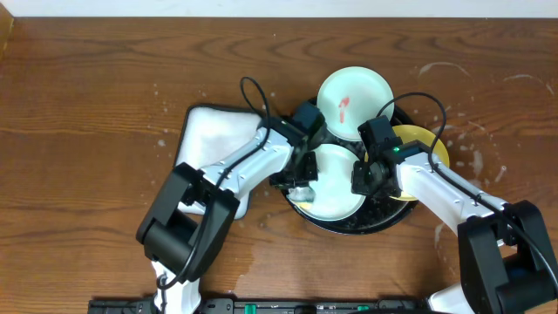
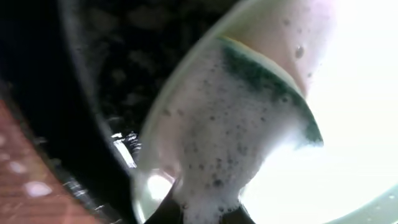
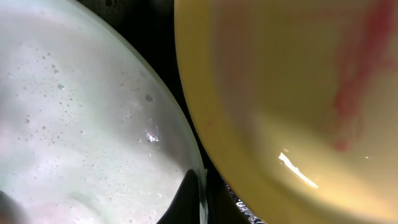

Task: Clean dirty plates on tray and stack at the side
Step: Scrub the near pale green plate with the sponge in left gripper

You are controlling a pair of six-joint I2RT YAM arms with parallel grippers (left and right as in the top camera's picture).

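1. tray (image 1: pixel 349 227): black, wet, centre-right on table.
2. soapy mint plate (image 1: pixel 336 199): lies in tray. smeared mint plate (image 1: pixel 355 103): at far rim. yellow plate (image 1: pixel 425 141): at right rim.
3. right gripper (image 1: pixel 361 179): clamped on soapy mint plate's rim.
4. left gripper (image 1: pixel 301 182): clenched on foamy sponge (image 2: pixel 242 143), which is pressed to the same plate.

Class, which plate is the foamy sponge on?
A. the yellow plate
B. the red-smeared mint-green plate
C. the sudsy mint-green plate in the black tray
C: the left gripper holds the sponge on the sudsy mint-green plate in the black tray.
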